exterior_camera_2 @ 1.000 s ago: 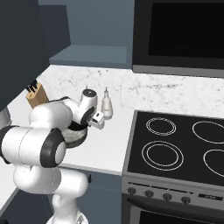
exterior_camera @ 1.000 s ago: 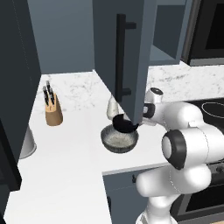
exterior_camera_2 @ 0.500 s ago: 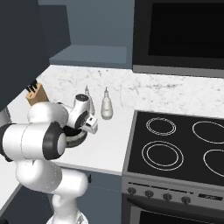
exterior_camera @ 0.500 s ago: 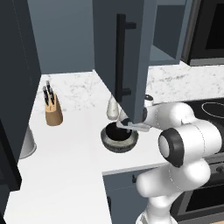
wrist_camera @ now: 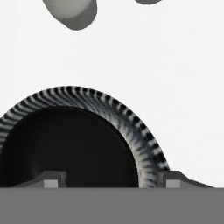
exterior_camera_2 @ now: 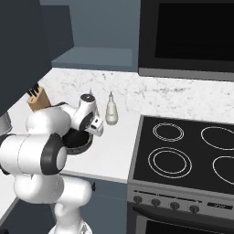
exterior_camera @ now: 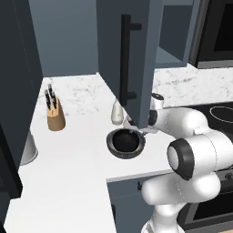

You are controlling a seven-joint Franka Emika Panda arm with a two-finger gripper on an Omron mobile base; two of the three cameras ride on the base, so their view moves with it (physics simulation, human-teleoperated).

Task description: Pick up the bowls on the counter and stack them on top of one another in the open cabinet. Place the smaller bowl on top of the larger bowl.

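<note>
The small black bowl (exterior_camera: 124, 140) sits nested inside the wide grey bowl (exterior_camera: 113, 148) on the white counter (exterior_camera: 82, 154), just below the open cabinet's door (exterior_camera: 109, 45). My gripper (exterior_camera: 136, 132) is low at the bowls' right rim and open. In the hand view the black bowl (wrist_camera: 65, 144) lies inside the grey bowl's mottled rim (wrist_camera: 135, 131). My gripper (wrist_camera: 111, 179) straddles that rim, one fingertip (wrist_camera: 50, 179) over the black inside and the other outside on the counter side. From the right, the grey bowl (exterior_camera_2: 78, 141) lies partly behind my arm and gripper (exterior_camera_2: 95, 129).
A white shaker bottle (exterior_camera: 117, 112) (exterior_camera_2: 111, 109) stands just behind the bowls. A knife block (exterior_camera: 55, 117) is at the back left. The cabinet door's black bar handle (exterior_camera: 127, 59) hangs right above my hand. A stove (exterior_camera_2: 187, 155) lies to the right, and the cabinet shelf (exterior_camera_2: 96, 57) is overhead.
The black bowl, held above the grey bowl a second ago, has come down with my hand and now rests inside it. My arm has sunk lower and slightly left.
</note>
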